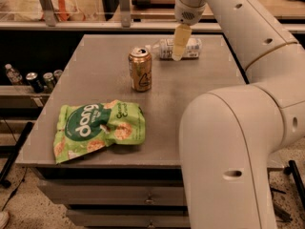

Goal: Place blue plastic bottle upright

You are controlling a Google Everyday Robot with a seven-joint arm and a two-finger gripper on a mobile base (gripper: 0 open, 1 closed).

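Note:
The blue plastic bottle [189,48] lies on its side at the far middle of the grey table [209,80], its white cap [148,48] pointing left. My gripper [179,46] hangs down at a slant over the bottle's middle, its pale fingertip in front of the label. I cannot tell whether it touches the bottle. The gold drink can [140,69] stands upright just left and nearer of the bottle.
A green snack bag [97,128] lies flat at the table's near left. My white arm [228,142] fills the right side. Several dark cans and a tiny bottle [29,78] sit on a low shelf at left. A glass-railed counter [71,11] runs behind.

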